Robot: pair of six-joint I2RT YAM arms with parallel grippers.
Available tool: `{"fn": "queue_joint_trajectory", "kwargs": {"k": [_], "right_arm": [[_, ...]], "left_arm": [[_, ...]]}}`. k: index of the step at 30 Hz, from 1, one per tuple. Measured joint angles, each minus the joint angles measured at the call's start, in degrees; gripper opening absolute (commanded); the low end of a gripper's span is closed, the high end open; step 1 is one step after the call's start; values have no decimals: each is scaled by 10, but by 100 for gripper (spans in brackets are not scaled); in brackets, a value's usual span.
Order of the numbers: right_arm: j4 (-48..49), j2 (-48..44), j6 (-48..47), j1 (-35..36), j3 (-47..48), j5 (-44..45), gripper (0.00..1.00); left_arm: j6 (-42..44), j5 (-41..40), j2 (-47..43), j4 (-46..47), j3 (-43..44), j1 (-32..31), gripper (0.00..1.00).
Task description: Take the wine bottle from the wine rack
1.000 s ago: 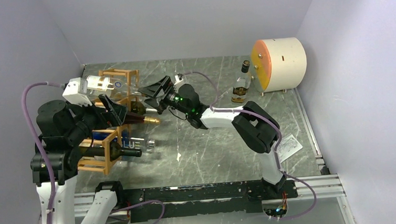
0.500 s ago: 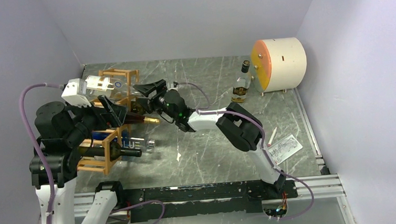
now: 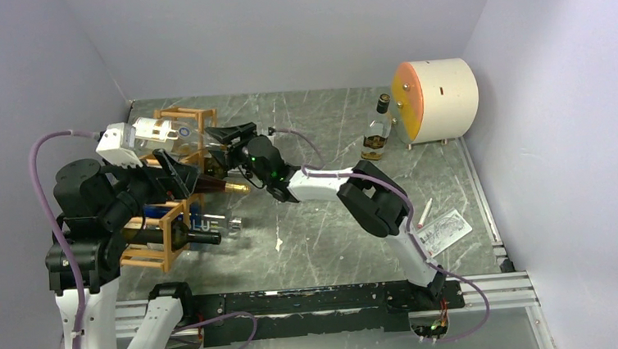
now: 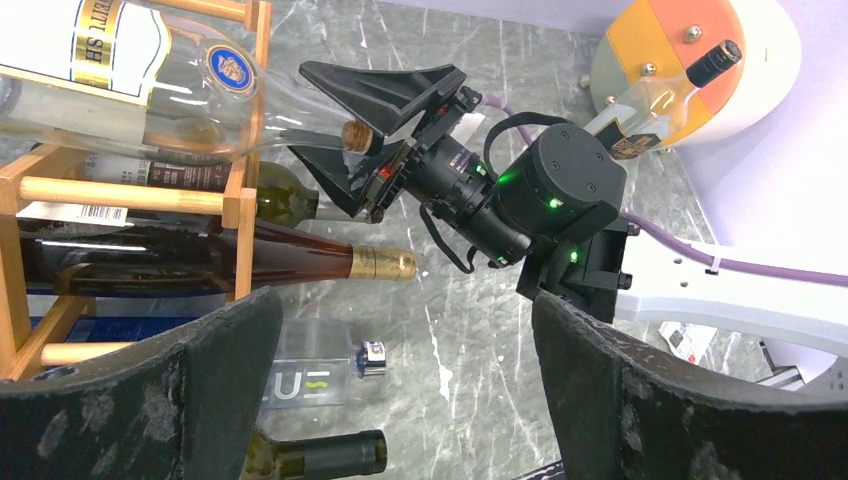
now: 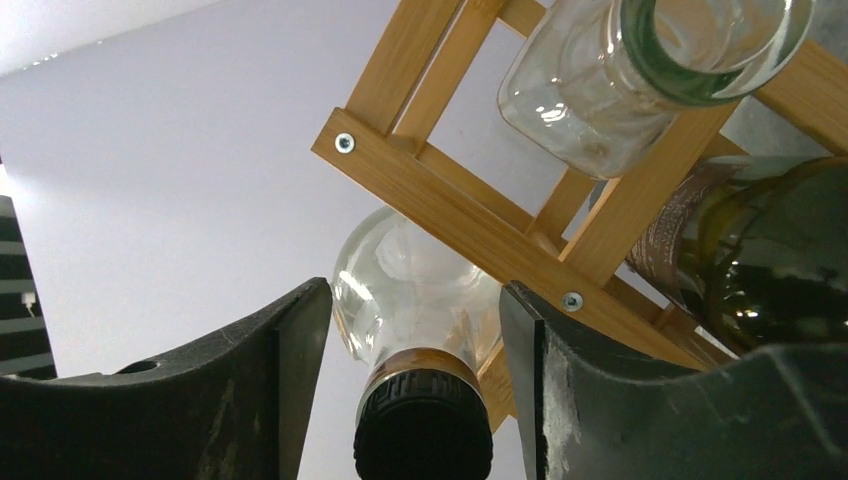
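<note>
The wine rack [image 3: 199, 113] of light wooden bars stands at the left and holds several lying bottles. A clear labelled wine bottle [image 3: 159, 131] lies in its top cell. In the left wrist view this bottle [image 4: 150, 80] points its stoppered neck to the right. My right gripper [image 3: 223, 145] is open, with one finger on each side of that neck and not touching it. In the right wrist view the bottle's black cap [image 5: 423, 430] sits between the fingers with a gap on both sides. My left gripper [image 4: 410, 400] is open and empty, above the rack's front.
A dark bottle with gold foil [image 4: 250, 262] and a green bottle [image 4: 290, 200] lie in lower cells. A square clear bottle [image 3: 211, 224] lies in a lower cell of the rack. A bottle [image 3: 377, 129] stands by a cream cylinder [image 3: 440, 100] at back right. Paper [image 3: 445, 231] lies at right.
My right gripper has moved left toward the rack, and its open fingers now straddle the clear bottle's neck. The left arm has hardly moved.
</note>
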Motion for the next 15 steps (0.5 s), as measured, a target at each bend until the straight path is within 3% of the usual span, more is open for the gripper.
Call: {"fn": "queue_joint_trajectory", "kwargs": {"k": [5, 15], "right_arm": [[-21, 6, 10, 3, 23, 6, 51], [-45, 9, 13, 4, 30, 13, 7]], "left_arm": [[0, 0, 0, 0, 0, 0, 98], [0, 0, 0, 0, 0, 0, 98]]}}
